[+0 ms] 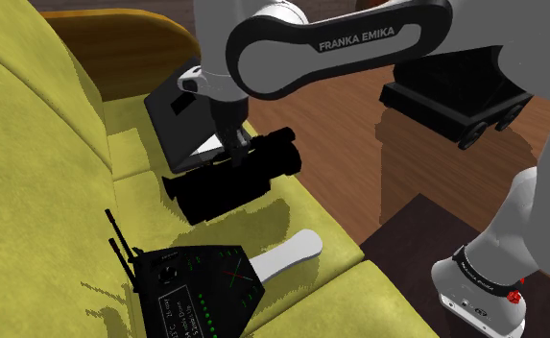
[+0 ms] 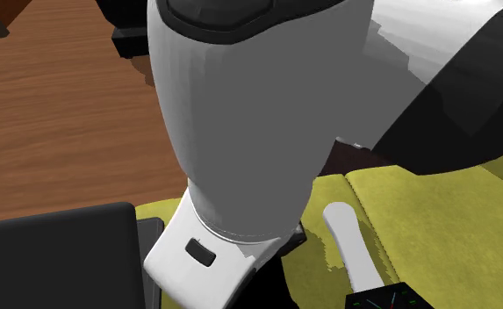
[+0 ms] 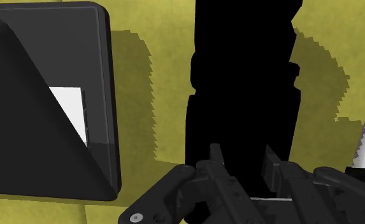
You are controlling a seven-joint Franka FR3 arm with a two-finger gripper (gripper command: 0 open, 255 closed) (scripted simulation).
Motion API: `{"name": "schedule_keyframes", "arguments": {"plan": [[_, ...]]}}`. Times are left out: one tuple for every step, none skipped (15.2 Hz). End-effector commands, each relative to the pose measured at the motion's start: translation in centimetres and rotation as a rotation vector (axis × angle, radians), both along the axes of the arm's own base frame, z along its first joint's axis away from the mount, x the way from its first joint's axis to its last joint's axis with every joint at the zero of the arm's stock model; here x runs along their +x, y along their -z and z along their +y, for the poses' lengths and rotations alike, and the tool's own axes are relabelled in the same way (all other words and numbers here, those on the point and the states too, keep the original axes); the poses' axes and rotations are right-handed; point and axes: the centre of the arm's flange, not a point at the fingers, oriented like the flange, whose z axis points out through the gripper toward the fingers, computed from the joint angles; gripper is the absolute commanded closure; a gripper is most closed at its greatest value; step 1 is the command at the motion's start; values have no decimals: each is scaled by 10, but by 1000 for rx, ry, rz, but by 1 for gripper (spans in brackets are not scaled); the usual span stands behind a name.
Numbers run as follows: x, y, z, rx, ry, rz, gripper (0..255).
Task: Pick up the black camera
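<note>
The arm [image 2: 240, 114] is right in your face in the second exterior view, a big white link with dark joints. Under it is a yellow-green sofa [image 1: 33, 144]. On the seat there's an open dark laptop [image 1: 181, 120] up by the far armrest. The black camera [image 1: 229, 182] is just beside it over the seat cushion, between the laptop and a black radio [image 1: 191, 288] with antennas sticking up. I can't tell if the camera is resting on the cushion or a bit off it. A white handle-shaped thing [image 1: 287, 254] lies next to the radio, near the seat's front edge. The claw [image 1: 236, 146] is down on top of the camera's body. From the wrist the camera [image 3: 244, 95] sits dead centre past the claw [image 3: 243, 156] – black on black, so I can't tell whether it's clamped or loose.
</note>
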Motion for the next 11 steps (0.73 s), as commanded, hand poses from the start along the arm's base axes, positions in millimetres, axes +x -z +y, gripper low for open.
{"name": "schedule_keyframes", "arguments": {"plan": [[1, -13, 0, 2, 0, -3, 255], [1, -18, 0, 2, 0, -3, 255], [1, -23, 0, 2, 0, -3, 255], [1, -28, 0, 2, 0, -3, 255], [1, -34, 0, 2, 0, -3, 255], [1, -39, 0, 2, 0, -3, 255], [1, -44, 0, 2, 0, -3, 255], [1, -49, 0, 2, 0, -3, 255], [1, -55, 0, 2, 0, -3, 255], [1, -56, 0, 2, 0, -3, 255], [1, -56, 0, 2, 0, -3, 255]]}}
